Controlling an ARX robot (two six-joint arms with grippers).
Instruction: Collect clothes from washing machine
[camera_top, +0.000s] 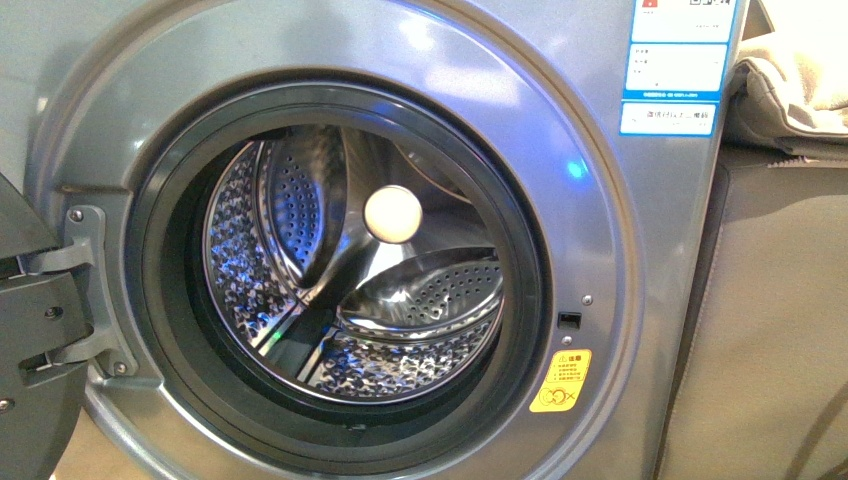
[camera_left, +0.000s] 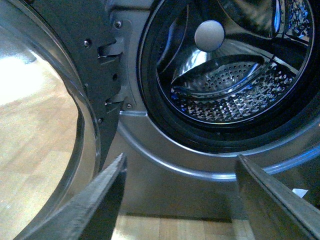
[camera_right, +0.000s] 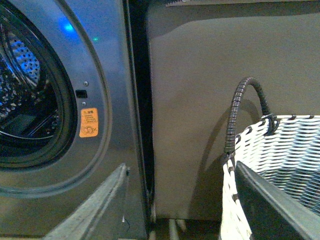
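The grey washing machine fills the front view with its round door swung open to the left. Its perforated steel drum shows bare metal and a pale round knob at the back. No navy clothes show in any view. My left gripper is open and empty, low in front of the machine's porthole rim. My right gripper is open and empty, beside the machine's right edge, near its orange sticker.
A grey-white woven basket with a dark handle stands right of the machine, close to my right gripper. A beige padded surface and beige cushions lie to the right. Wooden floor shows through the open door glass.
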